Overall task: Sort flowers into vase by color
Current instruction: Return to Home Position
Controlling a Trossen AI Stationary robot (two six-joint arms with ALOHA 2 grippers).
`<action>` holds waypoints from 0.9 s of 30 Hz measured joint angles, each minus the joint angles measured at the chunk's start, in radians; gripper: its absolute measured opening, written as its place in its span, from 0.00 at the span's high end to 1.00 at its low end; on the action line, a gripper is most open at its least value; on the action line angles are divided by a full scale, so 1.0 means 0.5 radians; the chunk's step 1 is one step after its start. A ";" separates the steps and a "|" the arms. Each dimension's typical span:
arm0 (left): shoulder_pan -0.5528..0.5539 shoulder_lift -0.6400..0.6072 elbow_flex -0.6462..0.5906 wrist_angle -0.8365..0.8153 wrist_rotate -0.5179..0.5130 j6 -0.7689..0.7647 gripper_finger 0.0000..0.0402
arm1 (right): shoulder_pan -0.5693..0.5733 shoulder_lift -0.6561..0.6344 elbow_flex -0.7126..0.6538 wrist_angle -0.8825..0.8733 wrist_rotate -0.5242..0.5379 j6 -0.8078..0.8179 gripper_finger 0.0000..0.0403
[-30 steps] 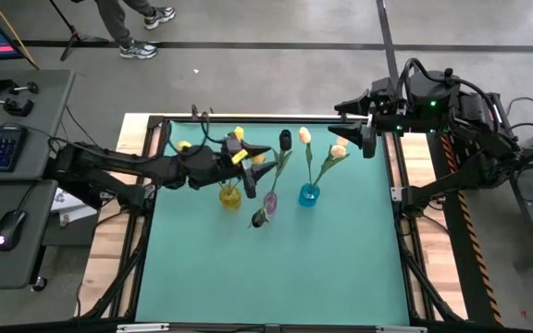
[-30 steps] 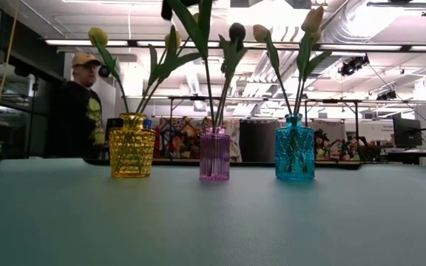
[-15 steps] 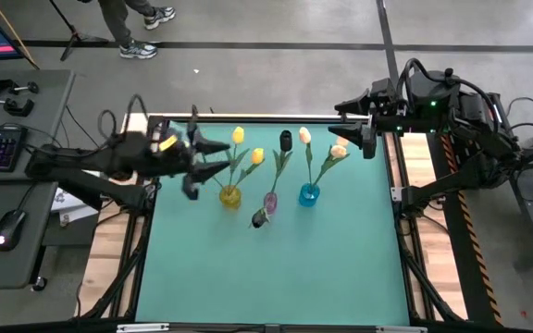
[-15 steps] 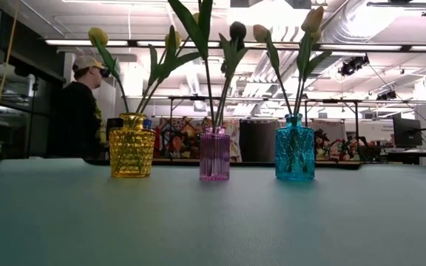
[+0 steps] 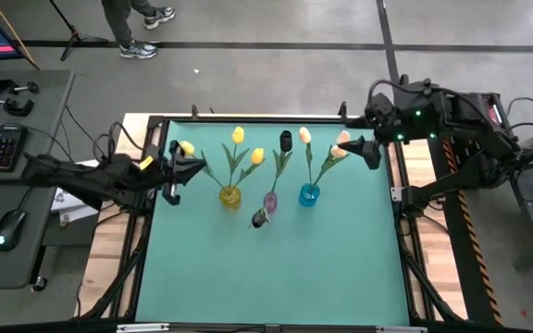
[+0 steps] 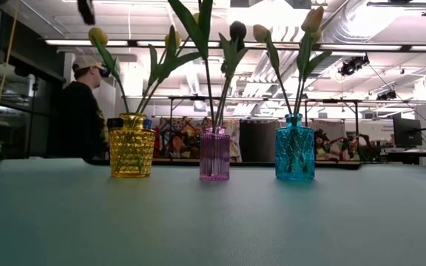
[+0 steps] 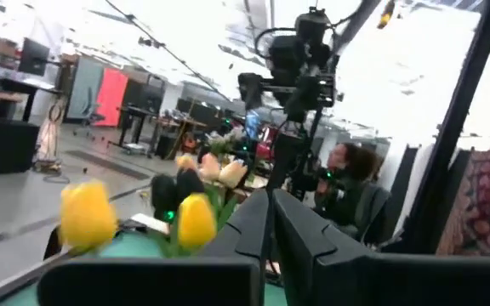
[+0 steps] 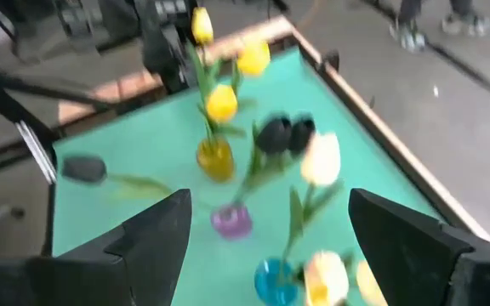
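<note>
Left gripper (image 5: 192, 167): fingers pressed together, empty, yellow vase (image 5: 229, 195) just ahead.
Right gripper (image 5: 368, 153): spread, empty, blue vase (image 5: 309, 194) near.
Flowers (image 5: 238, 136): all in vases, grouped by colour, dark ones in the purple vase (image 5: 271, 201).
Remaining: likely just homing.

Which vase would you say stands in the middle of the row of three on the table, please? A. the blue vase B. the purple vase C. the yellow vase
B: in the low view the purple vase stands between the yellow vase on one side and the blue vase on the other.
</note>
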 joint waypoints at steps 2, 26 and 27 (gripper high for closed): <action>0.000 -0.088 -0.107 0.034 -0.027 -0.044 0.99 | 0.003 -0.013 -0.010 -0.091 -0.001 0.035 0.26; 0.000 -0.926 -0.820 -0.102 -0.232 -0.441 1.00 | 0.305 -1.424 -1.867 0.802 0.064 0.759 0.96; 0.000 -0.926 -0.819 -0.157 -0.242 -0.475 1.00 | 0.304 -1.453 -1.914 0.842 0.054 0.759 0.97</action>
